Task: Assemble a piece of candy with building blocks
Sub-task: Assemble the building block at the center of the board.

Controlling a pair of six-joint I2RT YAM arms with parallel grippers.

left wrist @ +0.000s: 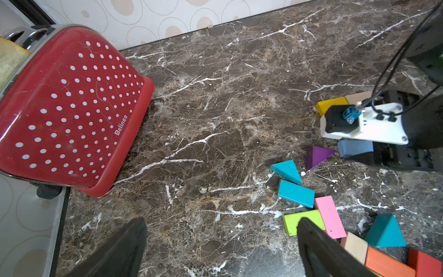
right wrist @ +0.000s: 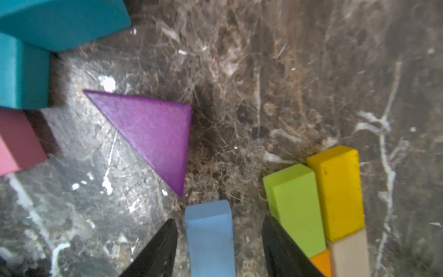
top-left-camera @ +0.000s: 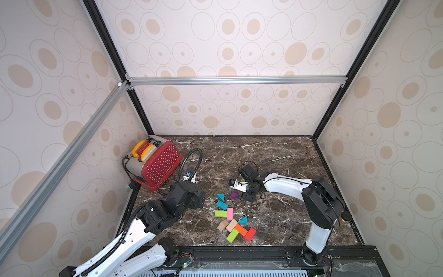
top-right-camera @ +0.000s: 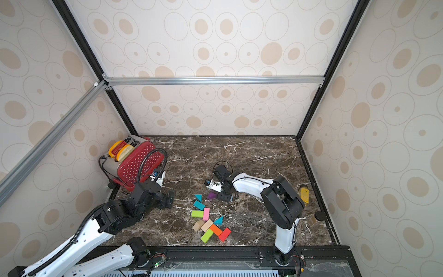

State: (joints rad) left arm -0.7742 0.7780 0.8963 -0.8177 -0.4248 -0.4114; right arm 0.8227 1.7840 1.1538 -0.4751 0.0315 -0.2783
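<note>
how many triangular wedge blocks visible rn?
3. Purple wedge beside the right gripper; teal wedge left of it; another teal wedge by the orange brick. The right arm may hide others.

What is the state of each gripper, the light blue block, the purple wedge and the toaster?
left gripper, open, empty.
right gripper, open, jaws on either side of the light blue block.
light blue block, resting free between those jaws, gripped by neither.
purple wedge, lying flat, untouched.
toaster, loaded, slices sticking out of its slots.
</note>
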